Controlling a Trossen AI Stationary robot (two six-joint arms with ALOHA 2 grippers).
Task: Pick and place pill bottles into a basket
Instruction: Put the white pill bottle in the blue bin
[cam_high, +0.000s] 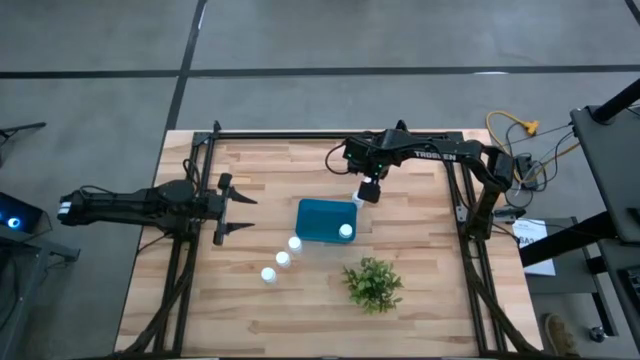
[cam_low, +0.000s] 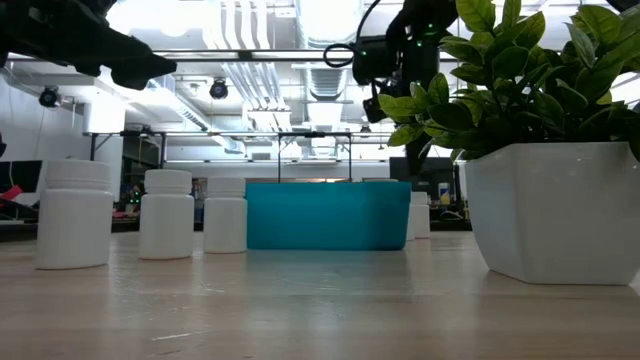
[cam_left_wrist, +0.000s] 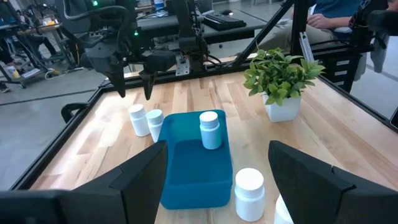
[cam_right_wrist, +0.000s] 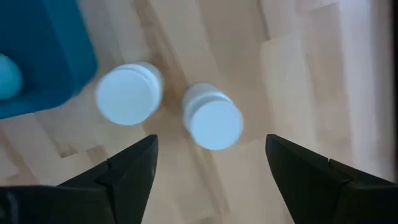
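Basket: the teal basket (cam_high: 322, 220) sat near the middle of the desk (cam_high: 250, 310), with one pill bottle (cam_high: 346, 232) standing upright inside, at the corner nearest the plant.
Bottles beside the basket: two bottles (cam_right_wrist: 212, 116) stood upright on the wood just outside the basket's far corner, close together, directly under the right gripper.
Bottles in a row: three more (cam_high: 283, 259) stood in a slanting line on the desk, running from the basket's front left corner toward the near edge, spaced slightly apart.
Plant: a green leafy plant (cam_high: 373, 284) in a white pot (cam_low: 553, 208) stood on the desk, near the basket on its right front side.
Right gripper: the right gripper (cam_high: 368, 192) hung above the two bottles, fingers spread wide, holding nothing.
Left gripper: the left gripper (cam_high: 234, 209) waited over the left side of the desk, fingers apart and empty, pointing toward the basket.
Writing: white letters on the right arm (cam_high: 436, 156), apparently "TROSSEN"; any bottle labels could not be read.
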